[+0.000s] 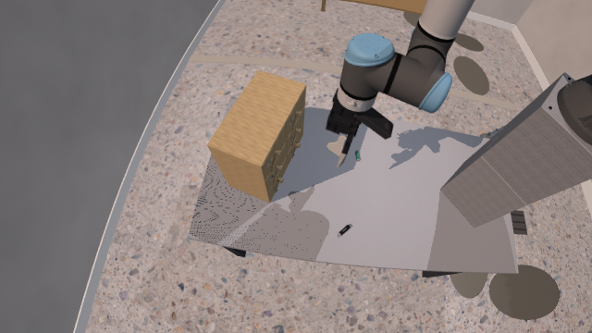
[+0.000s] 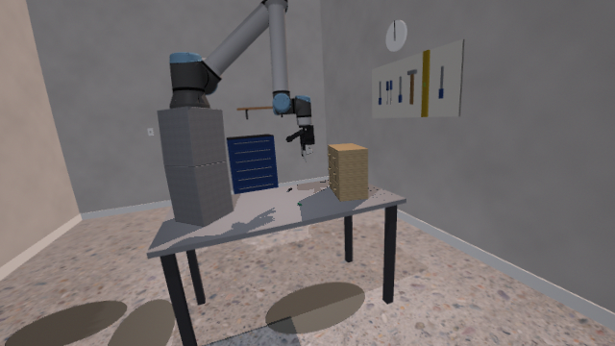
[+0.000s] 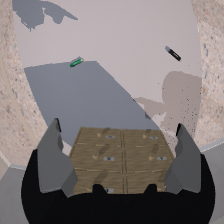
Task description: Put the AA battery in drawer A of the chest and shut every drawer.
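The wooden chest (image 1: pixel 259 120) (image 2: pixel 354 173) (image 3: pixel 140 146) stands upright on the table (image 1: pixel 388 208) (image 3: pixel 125 30). Its drawers, in two columns, look shut; the letters on their labels are too small to read. A small green cylinder (image 1: pixel 357 155) (image 2: pixel 300 204) (image 3: pixel 76 62) lies in front of the chest, by the edge of its shadow. A small black object with a light end (image 1: pixel 344 230) (image 2: pixel 289 189) (image 3: pixel 173 53) lies farther off. I cannot tell for certain which is the AA battery. My gripper (image 1: pixel 336 155) (image 2: pixel 307 155) (image 3: pixel 119 122) is open and empty, high above the table in front of the chest.
The arm's grey pedestal (image 1: pixel 523 162) (image 2: pixel 194 163) stands at the opposite end of the table from the chest. A blue cabinet (image 2: pixel 253 163) stands behind the table, and a tool board (image 2: pixel 404 91) hangs on the wall.
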